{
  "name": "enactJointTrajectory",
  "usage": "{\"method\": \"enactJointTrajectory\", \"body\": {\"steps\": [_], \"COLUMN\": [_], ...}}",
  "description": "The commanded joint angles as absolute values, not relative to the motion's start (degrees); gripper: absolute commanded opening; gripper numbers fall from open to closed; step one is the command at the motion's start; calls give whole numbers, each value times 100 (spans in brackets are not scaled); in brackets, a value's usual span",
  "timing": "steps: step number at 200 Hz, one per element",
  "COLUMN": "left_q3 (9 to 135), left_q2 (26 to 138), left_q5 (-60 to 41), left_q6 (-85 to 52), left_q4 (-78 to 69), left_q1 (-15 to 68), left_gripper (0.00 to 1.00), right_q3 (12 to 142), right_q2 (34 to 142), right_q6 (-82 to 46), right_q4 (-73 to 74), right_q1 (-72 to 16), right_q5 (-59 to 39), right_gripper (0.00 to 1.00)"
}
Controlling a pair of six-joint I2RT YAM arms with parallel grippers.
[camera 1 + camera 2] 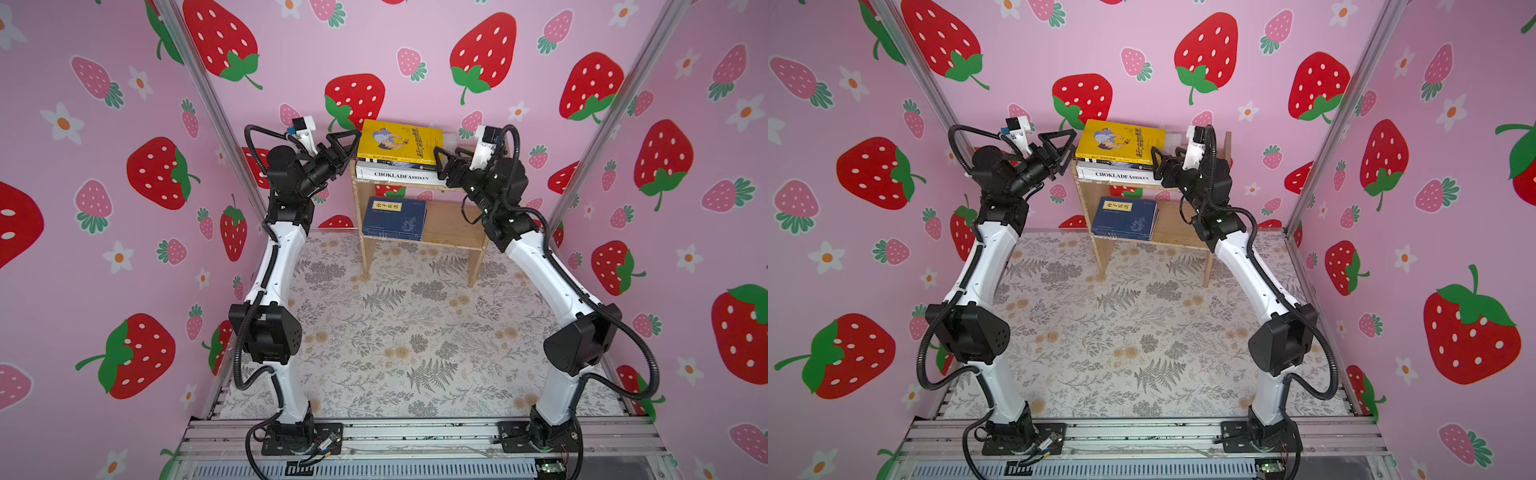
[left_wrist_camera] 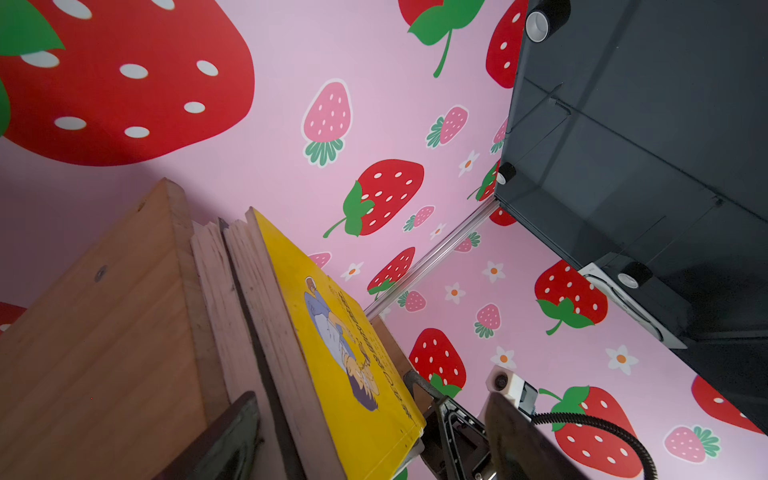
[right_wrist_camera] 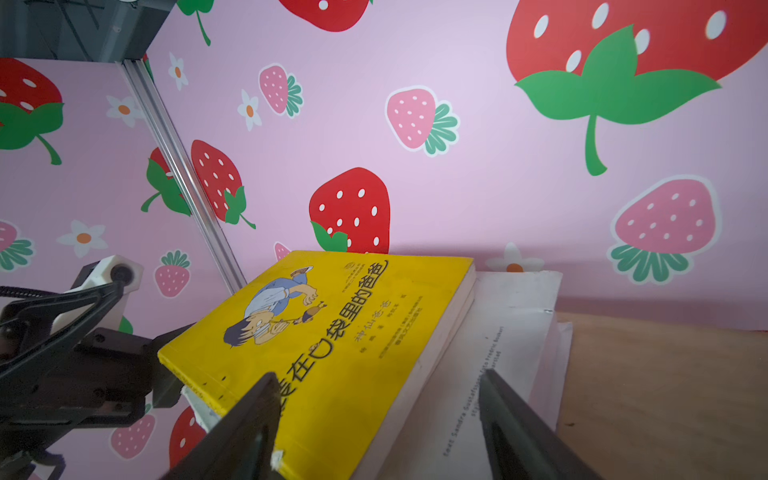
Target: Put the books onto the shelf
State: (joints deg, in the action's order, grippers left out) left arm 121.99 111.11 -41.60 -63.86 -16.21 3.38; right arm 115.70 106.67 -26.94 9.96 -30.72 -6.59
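Observation:
The light-wood shelf (image 1: 453, 226) (image 1: 1177, 228) stands at the back centre in both top views. Its top board carries a flat stack of books: the white "Chokladfabriken" book (image 1: 399, 176) (image 3: 498, 332) lowest, a black book (image 1: 395, 162) on it, and the yellow cartoon-cover book (image 1: 399, 139) (image 1: 1121, 139) (image 2: 332, 332) (image 3: 332, 332) on top. Navy books (image 1: 395, 218) (image 1: 1125, 218) lie stacked on the lower board. My left gripper (image 1: 355, 143) (image 2: 372, 399) is open at the stack's left end, its jaws straddling it. My right gripper (image 1: 442, 158) (image 3: 378, 376) is open over the stack's right end.
The floral tablecloth (image 1: 395, 332) covers the table in front of the shelf. Pink strawberry walls close in on three sides, with aluminium posts (image 1: 208, 104) at the back corners. A metal rail (image 1: 415, 432) carrying both arm bases runs along the front edge.

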Motion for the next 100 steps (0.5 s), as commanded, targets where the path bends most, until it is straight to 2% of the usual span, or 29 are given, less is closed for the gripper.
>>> {"method": "enactJointTrajectory", "body": {"steps": [1,100], "left_q3": [12448,12557], "left_q2": [11237,11132], "left_q5": [-4447,-4155], "left_q6": [-6568,-6068], "left_q4": [-1679,-1121], "left_q1": [456,521], "left_gripper": [86,87], "right_q3": [11749,11628], "right_q2": [10722,10573], "right_q6": [-2603,-2354], "right_q4": [802,861], "right_q1": [-3128,-3225], "right_q5": [-870,-1107], "right_gripper": [76,76]}}
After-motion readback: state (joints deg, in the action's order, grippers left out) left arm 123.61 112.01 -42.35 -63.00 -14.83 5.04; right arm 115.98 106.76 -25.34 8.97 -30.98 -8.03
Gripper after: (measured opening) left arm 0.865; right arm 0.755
